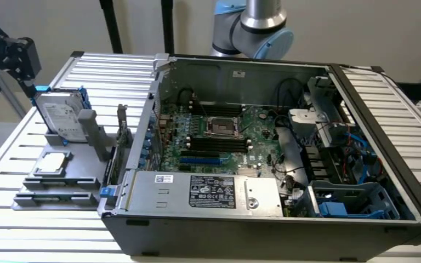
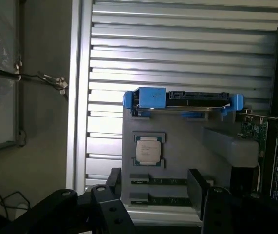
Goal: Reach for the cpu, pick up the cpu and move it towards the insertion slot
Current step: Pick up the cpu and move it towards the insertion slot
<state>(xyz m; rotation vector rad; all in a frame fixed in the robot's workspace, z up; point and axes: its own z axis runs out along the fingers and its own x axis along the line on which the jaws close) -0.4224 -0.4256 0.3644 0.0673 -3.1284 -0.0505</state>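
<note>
The cpu (image 1: 52, 163) (image 2: 148, 149), a small square chip with a silvery top, lies flat in a recess of the grey holder (image 1: 86, 164) on the table at the exterior view's left, outside the computer case. The insertion slot (image 1: 221, 127), a metal-framed square socket with a dark centre, sits on the motherboard inside the open case. My gripper (image 1: 24, 74) (image 2: 153, 195) hangs high above the holder at the exterior view's upper left, well apart from the cpu. Its black fingers (image 2: 113, 195) stand open with nothing between them.
A silver hard drive in a blue bracket (image 1: 58, 115) (image 2: 182, 100) stands upright on the holder beside the cpu. Two memory sticks (image 2: 158, 181) lie in the holder's slots. The case wall (image 1: 134, 142) rises between holder and motherboard. The slatted table (image 1: 20, 219) surrounds everything.
</note>
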